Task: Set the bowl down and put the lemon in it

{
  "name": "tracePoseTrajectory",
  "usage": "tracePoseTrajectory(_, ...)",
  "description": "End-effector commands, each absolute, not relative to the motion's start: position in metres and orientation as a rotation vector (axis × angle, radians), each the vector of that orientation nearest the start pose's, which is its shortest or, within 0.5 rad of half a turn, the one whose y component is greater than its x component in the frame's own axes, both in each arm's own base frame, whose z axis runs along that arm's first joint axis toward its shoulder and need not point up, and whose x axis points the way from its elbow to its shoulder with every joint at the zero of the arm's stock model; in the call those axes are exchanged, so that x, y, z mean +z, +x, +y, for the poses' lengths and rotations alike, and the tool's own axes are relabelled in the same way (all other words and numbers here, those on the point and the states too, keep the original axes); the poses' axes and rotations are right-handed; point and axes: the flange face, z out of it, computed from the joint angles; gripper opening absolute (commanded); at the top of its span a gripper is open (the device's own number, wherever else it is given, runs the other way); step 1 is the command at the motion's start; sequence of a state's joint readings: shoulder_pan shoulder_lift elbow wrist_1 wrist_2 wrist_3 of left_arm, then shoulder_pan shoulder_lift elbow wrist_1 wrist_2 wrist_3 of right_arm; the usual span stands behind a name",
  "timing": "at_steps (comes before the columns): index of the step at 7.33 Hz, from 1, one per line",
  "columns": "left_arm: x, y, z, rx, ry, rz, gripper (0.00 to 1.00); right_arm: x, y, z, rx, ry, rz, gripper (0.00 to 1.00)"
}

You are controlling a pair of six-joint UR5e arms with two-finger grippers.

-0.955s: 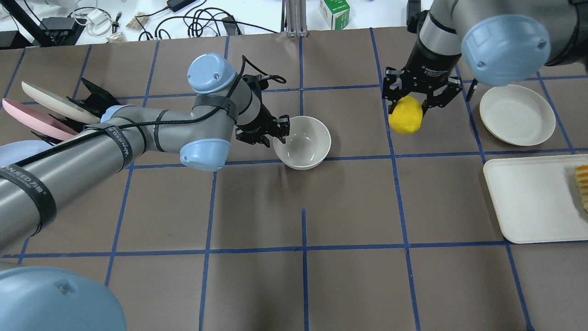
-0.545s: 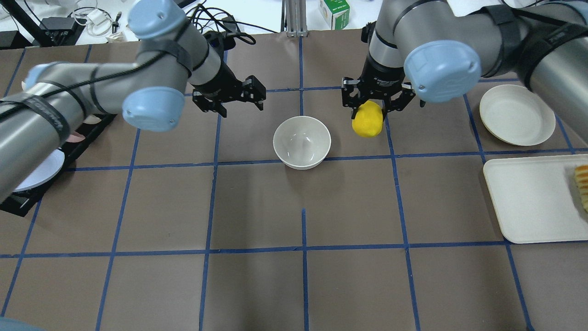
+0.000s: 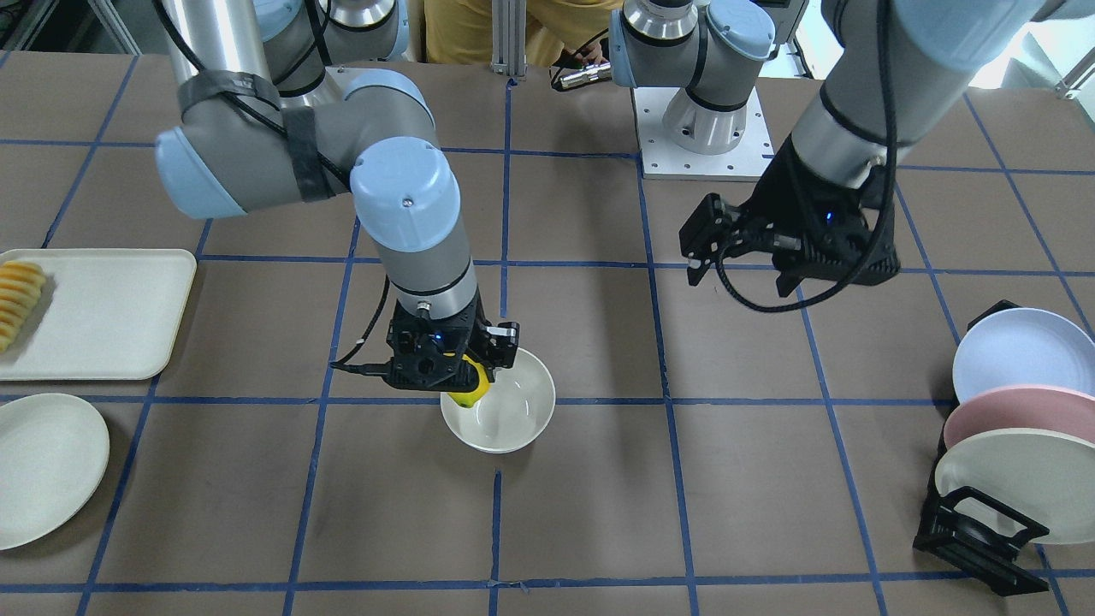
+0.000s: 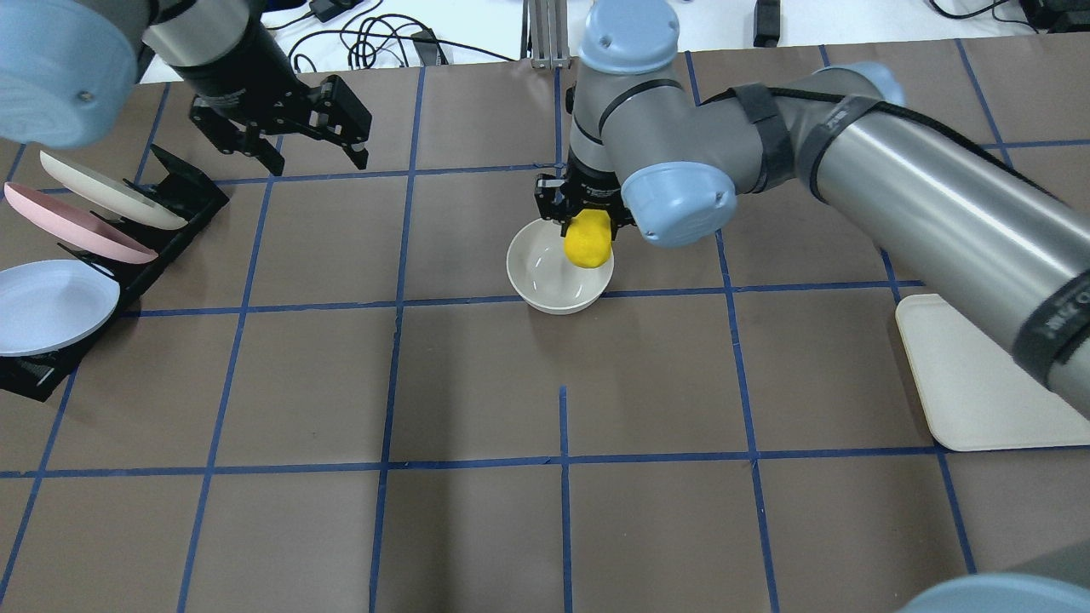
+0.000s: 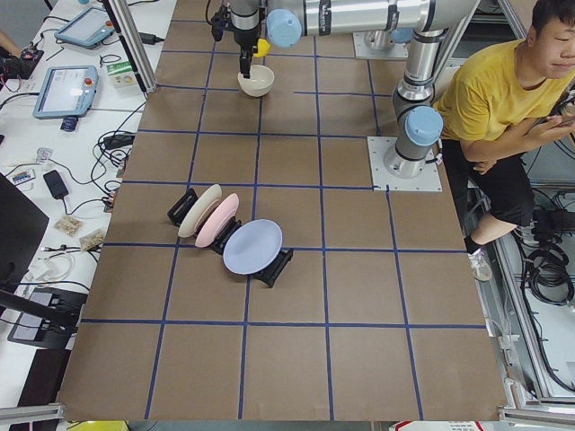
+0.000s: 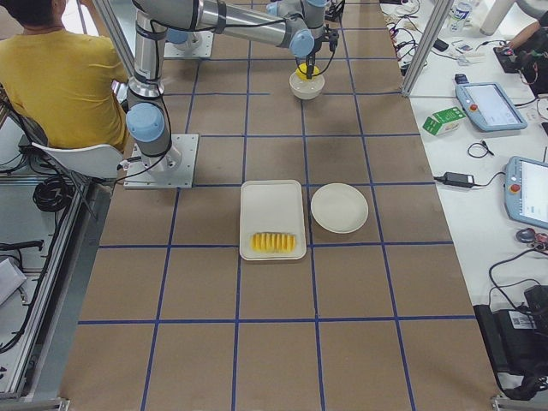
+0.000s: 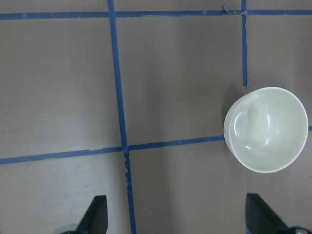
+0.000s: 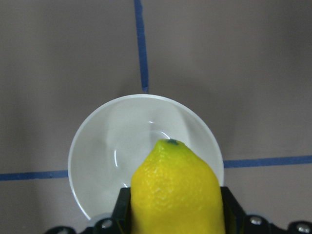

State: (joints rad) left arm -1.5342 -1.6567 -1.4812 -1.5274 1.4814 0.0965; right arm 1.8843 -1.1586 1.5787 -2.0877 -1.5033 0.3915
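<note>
The cream-white bowl [image 4: 541,274] stands upright near the table's middle; it also shows in the front view [image 3: 513,419] and the left wrist view [image 7: 267,129]. My right gripper [image 4: 588,232] is shut on the yellow lemon [image 4: 588,243] and holds it, pointed end down, just above the bowl's right side. In the right wrist view the lemon [image 8: 178,190] hangs over the bowl [image 8: 107,146]. My left gripper [image 4: 319,155] is open and empty, raised over the back left of the table, well apart from the bowl.
A black rack with blue, pink and cream plates [image 4: 85,247] stands at the left edge. A cream tray [image 3: 103,312] with a ridged bread roll and a flat cream plate [image 3: 43,466] lie on the robot's right. A person in yellow [image 5: 503,108] sits beside the table.
My right gripper has carried the lemon leftward until it hangs over the bowl. My left gripper has moved away from the bowl, back and left towards the plate rack.
</note>
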Motion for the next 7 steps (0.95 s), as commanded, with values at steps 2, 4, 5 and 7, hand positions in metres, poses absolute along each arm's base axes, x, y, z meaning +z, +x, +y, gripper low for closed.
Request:
tracePoseTrajectory(2, 0.528, -0.125, -0.498, -0.151, 0.206, 3.176, 1.00, 0.258, 0.357, -0.563, -0.065, 0.062, 3.048, 0.02)
tracePoseTrajectory(4, 0.508, -0.118, -0.496, -0.099, 0.227, 3.175, 1.00, 0.239, 0.358, -0.567, -0.045, 0.067, 3.053, 0.04)
tracePoseTrajectory(5, 0.512, -0.115, -0.502, -0.157, 0.217, 3.162, 1.00, 0.232, 0.358, -0.567, -0.031, 0.077, 3.055, 0.18)
tracePoseTrajectory(7, 0.519, -0.116, -0.492, -0.060, 0.217, 3.140, 1.00, 0.218, 0.359, -0.568, -0.001, 0.088, 3.064, 0.24)
